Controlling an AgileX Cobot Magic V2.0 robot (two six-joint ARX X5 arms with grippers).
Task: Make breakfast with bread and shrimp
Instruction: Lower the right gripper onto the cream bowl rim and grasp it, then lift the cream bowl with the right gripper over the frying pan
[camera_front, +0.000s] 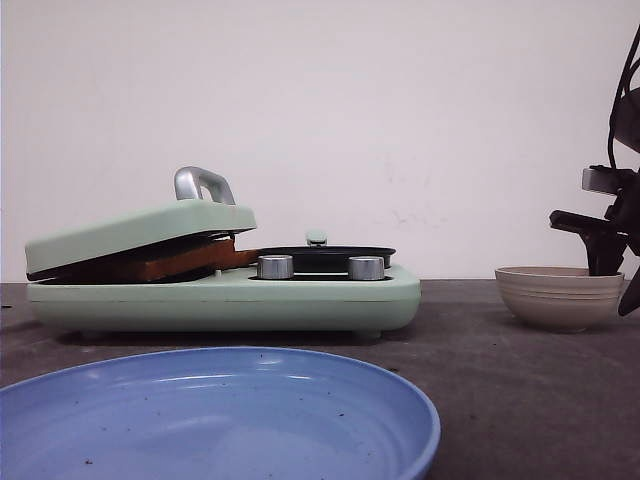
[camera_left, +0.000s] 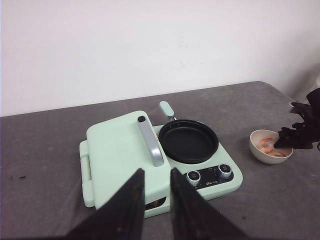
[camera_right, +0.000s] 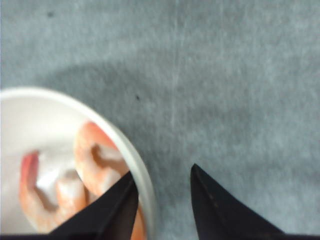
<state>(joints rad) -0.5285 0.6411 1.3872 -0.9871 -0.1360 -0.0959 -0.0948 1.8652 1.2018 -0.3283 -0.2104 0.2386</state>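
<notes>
1. Your right arm (camera_front: 612, 215) is black, with a silver metal block near its wrist and dark cables looping above.
2. Your right gripper (camera_right: 160, 200) has matte black, wedge-shaped jaws tapering to points.
3. Your left gripper (camera_left: 156, 197) matches: two black tapered blades.

No text, brand or number can be read; small pale marks lie beside the knobs (camera_left: 209, 175) on the green cooker (camera_left: 120, 155), too blurred to read.

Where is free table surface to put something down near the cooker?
Bare table lies on the cooker's lid side, and between its knobs and the bowl. Around the bowl it is crowded: the right fingers are at its rim, beside the shrimp.
</notes>
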